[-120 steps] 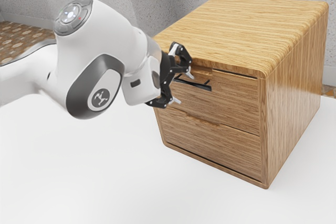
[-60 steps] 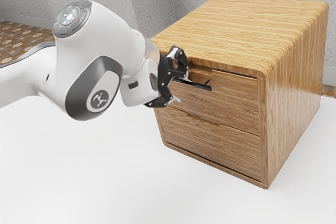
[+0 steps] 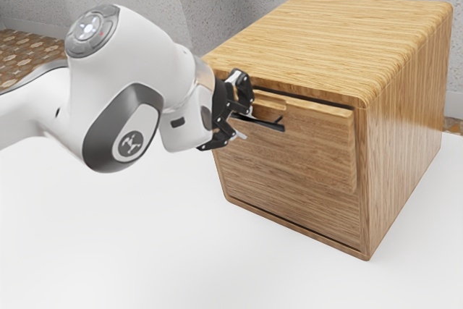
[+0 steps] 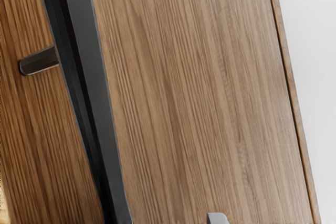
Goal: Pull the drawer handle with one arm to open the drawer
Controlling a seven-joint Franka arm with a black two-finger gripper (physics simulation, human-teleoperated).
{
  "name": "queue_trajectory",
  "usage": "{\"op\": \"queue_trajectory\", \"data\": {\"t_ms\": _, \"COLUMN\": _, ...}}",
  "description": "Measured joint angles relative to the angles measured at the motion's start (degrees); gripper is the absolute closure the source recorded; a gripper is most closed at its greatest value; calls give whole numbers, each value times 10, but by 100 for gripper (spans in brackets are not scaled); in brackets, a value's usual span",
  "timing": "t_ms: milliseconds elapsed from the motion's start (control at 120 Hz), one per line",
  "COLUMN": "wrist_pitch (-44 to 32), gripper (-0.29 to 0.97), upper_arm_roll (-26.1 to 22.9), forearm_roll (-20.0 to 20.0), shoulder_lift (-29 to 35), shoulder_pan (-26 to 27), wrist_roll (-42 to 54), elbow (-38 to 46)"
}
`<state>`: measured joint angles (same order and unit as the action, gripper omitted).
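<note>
Inside the gripper's clasp lies the handle.

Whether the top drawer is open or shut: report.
Partly open: the top drawer juts out from the cabinet, with a dark gap above it.

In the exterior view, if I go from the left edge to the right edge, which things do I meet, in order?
First the robot arm → gripper → drawer handle → partly open drawer front → cabinet's side wall.
</note>
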<state>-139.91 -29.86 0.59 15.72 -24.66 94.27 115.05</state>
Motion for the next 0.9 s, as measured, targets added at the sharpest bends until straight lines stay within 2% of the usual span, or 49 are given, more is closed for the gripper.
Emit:
{"op": "queue_trajectory", "data": {"t_ms": 158, "wrist_pitch": 1, "gripper": 60, "upper_arm_roll": -5, "forearm_roll": 5, "shoulder_lift": -3, "shoulder_pan": -2, "wrist_roll": 0, "elbow": -3}}
{"op": "queue_trajectory", "data": {"t_ms": 400, "wrist_pitch": -3, "gripper": 81, "upper_arm_roll": -21, "forearm_roll": 11, "shoulder_lift": -3, "shoulder_pan": -1, "wrist_roll": 0, "elbow": -4}}
{"op": "queue_trajectory", "data": {"t_ms": 583, "wrist_pitch": 0, "gripper": 74, "upper_arm_roll": -28, "forearm_roll": 8, "shoulder_lift": 9, "shoulder_pan": 1, "wrist_roll": -1, "elbow": 2}}
{"op": "queue_trajectory", "data": {"t_ms": 658, "wrist_pitch": 2, "gripper": 76, "upper_arm_roll": -28, "forearm_roll": 8, "shoulder_lift": 18, "shoulder_pan": 2, "wrist_roll": -1, "elbow": 12}}
{"op": "queue_trajectory", "data": {"t_ms": 750, "wrist_pitch": 1, "gripper": 84, "upper_arm_roll": -28, "forearm_roll": 12, "shoulder_lift": 30, "shoulder_pan": 4, "wrist_roll": -1, "elbow": 21}}
{"op": "queue_trajectory", "data": {"t_ms": 783, "wrist_pitch": 1, "gripper": 80, "upper_arm_roll": -28, "forearm_roll": 11, "shoulder_lift": 35, "shoulder_pan": 4, "wrist_roll": -2, "elbow": 25}}
{"op": "queue_trajectory", "data": {"t_ms": 900, "wrist_pitch": 3, "gripper": 79, "upper_arm_roll": -28, "forearm_roll": 8, "shoulder_lift": 47, "shoulder_pan": 7, "wrist_roll": -4, "elbow": 34}}
